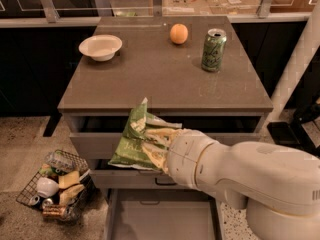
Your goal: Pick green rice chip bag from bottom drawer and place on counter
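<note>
Transfer is the step in hand: the gripper [153, 145] hangs in front of the cabinet's upper drawer fronts, its pale fingers [159, 133] pinched tight on the green rice chip bag [131, 143]. The crumpled bag juts up and to the left of the fingers, its top corner about level with the front edge of the counter [150, 79]. The bottom drawer [160, 219] stands pulled out directly below the fingers, so the bag is out of it but not yet set down. Well beyond the fingers, toward the back of the counter, sit a white bowl [100, 46] to the left, and an orange [178, 33] and a green can [213, 50] to the right. The next move, as I judge it, calls for a rise until the bag's hanging lower edge clears the counter's lip. Then comes a reach forward over the front stretch, short of those three things, before lowering and letting go.
</note>
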Action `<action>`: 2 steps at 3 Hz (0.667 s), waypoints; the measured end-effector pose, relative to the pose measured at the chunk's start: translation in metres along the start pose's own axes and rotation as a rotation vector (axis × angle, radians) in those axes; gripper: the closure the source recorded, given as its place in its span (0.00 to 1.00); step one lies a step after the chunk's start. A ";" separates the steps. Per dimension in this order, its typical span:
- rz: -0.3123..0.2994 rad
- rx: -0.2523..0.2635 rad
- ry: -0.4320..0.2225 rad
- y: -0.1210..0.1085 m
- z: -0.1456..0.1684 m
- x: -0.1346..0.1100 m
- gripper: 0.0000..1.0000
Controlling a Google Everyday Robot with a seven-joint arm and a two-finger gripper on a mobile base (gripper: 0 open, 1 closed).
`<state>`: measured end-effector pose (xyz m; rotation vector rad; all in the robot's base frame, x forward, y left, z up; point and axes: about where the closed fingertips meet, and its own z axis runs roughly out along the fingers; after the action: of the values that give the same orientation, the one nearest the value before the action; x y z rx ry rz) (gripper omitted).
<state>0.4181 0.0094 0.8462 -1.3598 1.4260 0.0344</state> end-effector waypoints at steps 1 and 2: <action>0.032 0.019 -0.043 -0.047 0.014 -0.023 1.00; 0.059 0.045 -0.094 -0.103 0.029 -0.047 1.00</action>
<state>0.4975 0.0250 0.9308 -1.2626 1.3804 0.1026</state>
